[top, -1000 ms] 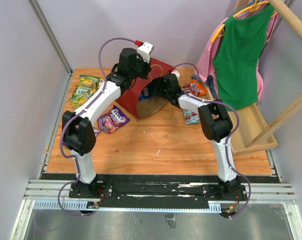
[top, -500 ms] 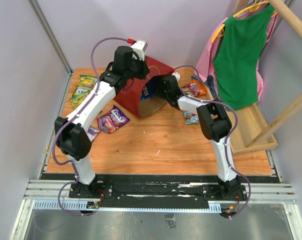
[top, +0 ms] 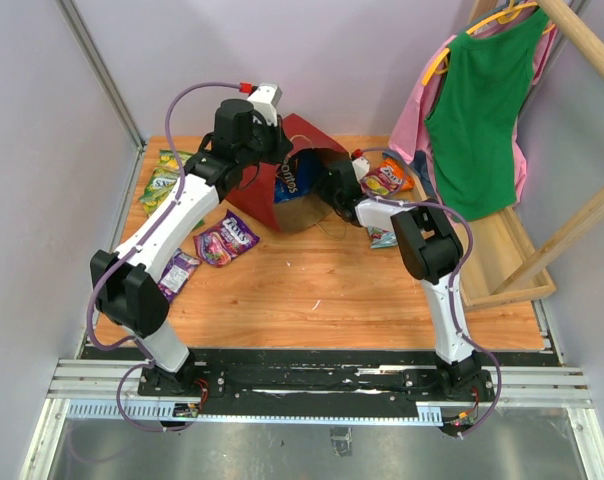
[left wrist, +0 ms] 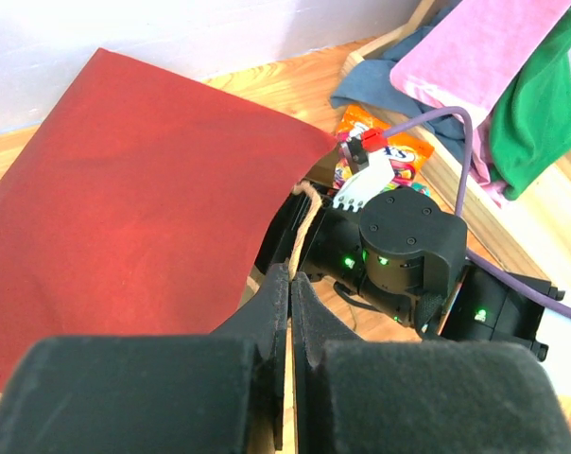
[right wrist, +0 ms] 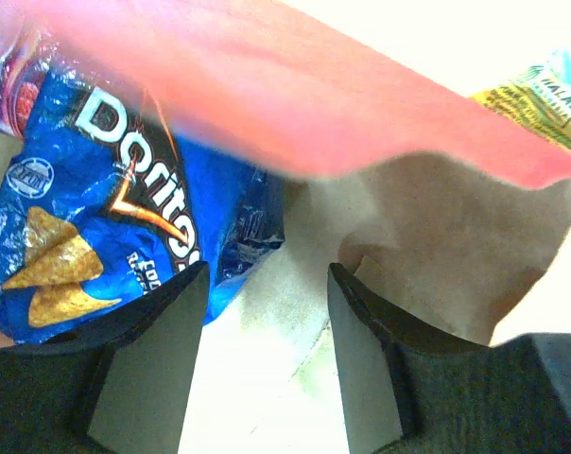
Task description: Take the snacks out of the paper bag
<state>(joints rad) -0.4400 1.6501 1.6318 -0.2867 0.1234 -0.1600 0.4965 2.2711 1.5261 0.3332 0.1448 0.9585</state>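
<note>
The red paper bag [top: 300,140] lies tipped on its side, its brown mouth facing right. My left gripper [left wrist: 292,274] is shut on its thin beige handle [left wrist: 306,213] and holds the top edge up. A blue chip bag [right wrist: 96,236] lies inside. My right gripper [right wrist: 267,270] is open in the mouth over the brown inner wall [right wrist: 437,255], its left finger [right wrist: 153,350] beside the chip bag's edge. Other snacks lie outside the bag: green-yellow packets [top: 164,180], purple ones [top: 227,240], an orange-red one [top: 387,178] and a teal-white one [top: 382,237].
A wooden rack [top: 502,250] with a green garment [top: 482,100] and pink cloth stands at the right. A pale grey wall [top: 42,150] closes the left side. My right arm's wrist [left wrist: 408,246] sits close under the left gripper.
My left arm has swung left and pulled the handle with it, so the bag's mouth gapes wider and more of the chip bag shows. The right gripper's jaws have narrowed a little.
</note>
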